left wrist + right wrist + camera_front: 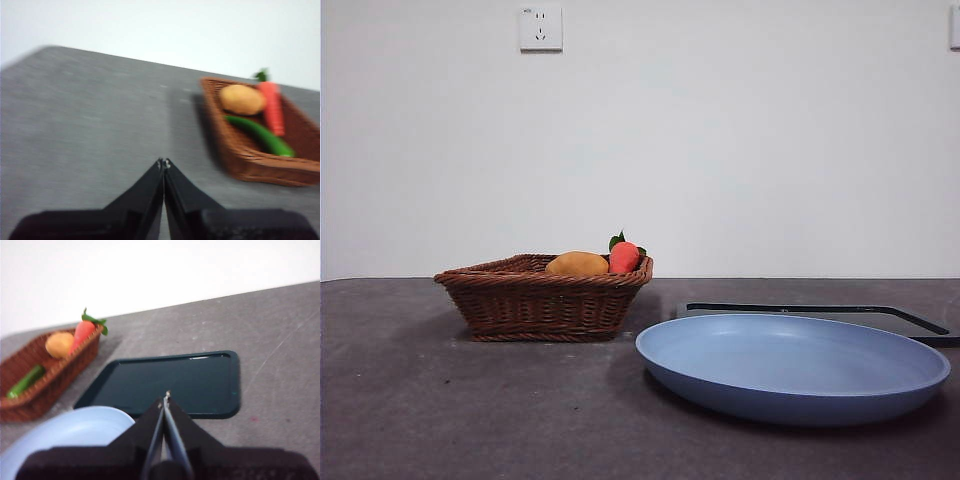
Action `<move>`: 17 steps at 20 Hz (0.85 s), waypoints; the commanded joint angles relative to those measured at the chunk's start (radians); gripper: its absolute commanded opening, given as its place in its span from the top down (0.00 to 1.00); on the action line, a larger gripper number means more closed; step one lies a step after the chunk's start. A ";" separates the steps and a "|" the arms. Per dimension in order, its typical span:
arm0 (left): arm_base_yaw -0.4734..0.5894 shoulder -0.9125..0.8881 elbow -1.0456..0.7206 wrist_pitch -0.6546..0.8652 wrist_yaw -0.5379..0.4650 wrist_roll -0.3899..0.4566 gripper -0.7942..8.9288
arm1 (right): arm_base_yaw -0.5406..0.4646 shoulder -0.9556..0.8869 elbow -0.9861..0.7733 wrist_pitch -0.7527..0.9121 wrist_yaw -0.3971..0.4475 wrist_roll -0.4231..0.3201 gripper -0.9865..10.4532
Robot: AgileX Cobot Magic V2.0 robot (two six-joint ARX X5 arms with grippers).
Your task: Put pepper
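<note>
The pepper (260, 135) is a glossy dark-green elongated vegetable lying inside the brown wicker basket (235, 145), next to a yellow-orange fruit (242, 99) and a red-orange fruit with green leaves (272, 106). The right wrist view also shows the pepper (26, 382) in the basket (55, 377). In the front view the basket wall (540, 305) hides the pepper. My left gripper (164, 163) is shut and empty above bare table, well apart from the basket. My right gripper (165, 397) is shut and empty, in the air short of the dark tray. The blue plate (790, 385) sits front right.
A dark rectangular tray (175, 382) lies flat behind the blue plate (45, 437), to the right of the basket; it shows as a thin dark frame (910, 322) in the front view. A wall with a socket (540, 28) backs the table.
</note>
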 commanded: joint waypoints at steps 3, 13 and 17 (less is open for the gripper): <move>0.003 -0.004 -0.003 0.035 0.148 -0.130 0.91 | 0.002 0.003 0.003 0.050 -0.002 0.236 0.91; 0.003 0.059 0.111 -0.011 0.307 -0.232 0.91 | 0.003 0.099 0.175 0.039 -0.029 0.299 0.91; 0.003 0.154 0.217 -0.061 0.361 -0.220 0.91 | 0.003 0.199 0.296 -0.052 -0.060 0.231 0.91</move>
